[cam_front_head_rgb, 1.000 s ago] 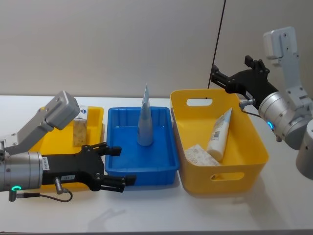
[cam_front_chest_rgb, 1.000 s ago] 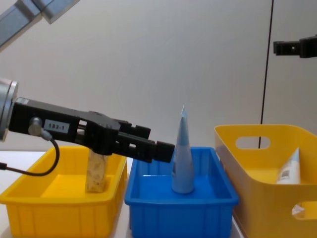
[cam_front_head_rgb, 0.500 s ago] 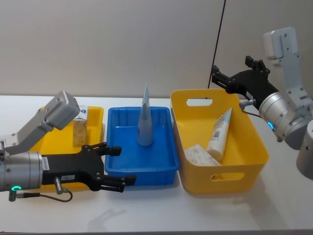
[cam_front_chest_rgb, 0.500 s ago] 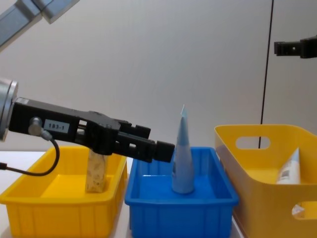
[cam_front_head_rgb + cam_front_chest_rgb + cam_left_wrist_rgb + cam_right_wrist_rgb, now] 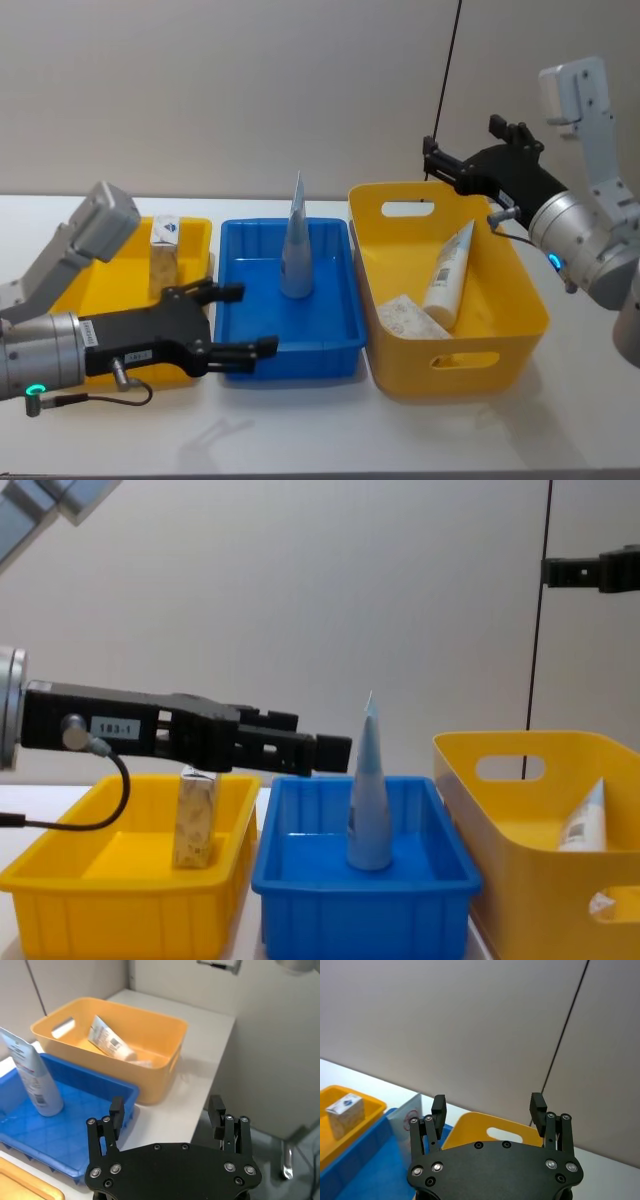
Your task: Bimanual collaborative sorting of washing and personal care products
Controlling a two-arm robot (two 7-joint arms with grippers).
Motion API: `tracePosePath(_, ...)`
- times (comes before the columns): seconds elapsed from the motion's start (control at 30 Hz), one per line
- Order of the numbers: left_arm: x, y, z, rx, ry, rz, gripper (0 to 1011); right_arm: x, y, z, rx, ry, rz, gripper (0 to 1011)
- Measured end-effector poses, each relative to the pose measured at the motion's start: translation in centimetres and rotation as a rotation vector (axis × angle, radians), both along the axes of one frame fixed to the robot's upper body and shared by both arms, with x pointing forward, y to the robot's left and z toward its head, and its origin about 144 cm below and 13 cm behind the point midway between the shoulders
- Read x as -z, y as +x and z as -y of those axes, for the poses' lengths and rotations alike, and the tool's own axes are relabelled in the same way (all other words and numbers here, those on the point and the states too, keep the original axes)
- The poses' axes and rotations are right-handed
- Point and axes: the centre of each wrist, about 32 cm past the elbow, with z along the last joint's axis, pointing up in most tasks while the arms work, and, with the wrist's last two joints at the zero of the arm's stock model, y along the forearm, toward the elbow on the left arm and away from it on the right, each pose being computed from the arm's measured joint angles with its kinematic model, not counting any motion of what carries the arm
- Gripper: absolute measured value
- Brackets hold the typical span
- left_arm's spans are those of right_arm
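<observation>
Your left gripper point(image 5: 240, 320) is hovering released at the blue tray's point(image 5: 335, 350) seven o'clock; your right gripper point(image 5: 432, 160) is hanging released at one o'clock.

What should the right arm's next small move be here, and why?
Probably lower the right gripper into the yellow basket toward the leaning tube. It hovers open above the basket's rear rim, holding nothing, while that tube and the floral pack lie unsorted inside. The left gripper, open, waits by the blue tray.

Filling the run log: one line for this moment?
left gripper: open, beside blue tray | right gripper: open, above yellow basket | pale-blue squeeze tube: upright in tray
</observation>
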Motion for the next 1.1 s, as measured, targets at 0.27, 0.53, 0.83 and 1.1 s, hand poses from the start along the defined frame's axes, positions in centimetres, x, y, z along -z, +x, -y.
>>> tracePosePath(0.27,1.4,-0.7,-0.2,-0.089,-0.105,0.021,1002,-0.2,-0.7,0.7,-0.111,0.022,-0.011,1002)
tracePosePath(0.53,2.8,-1.2,-0.2,-0.201,-0.218,0.043,1002,-0.2,-1.4,1.5,-0.207,0.039,-0.038,1002)
tracePosePath(0.83,3.8,-1.2,0.0,-0.288,-0.287,0.059,1002,-0.2,-2.5,2.6,-0.335,0.059,-0.094,1002)
tracePosePath(1.1,3.7,-0.9,0.1,-0.309,-0.286,0.069,1002,-0.1,-3.3,3.1,-0.408,0.072,-0.127,1002)
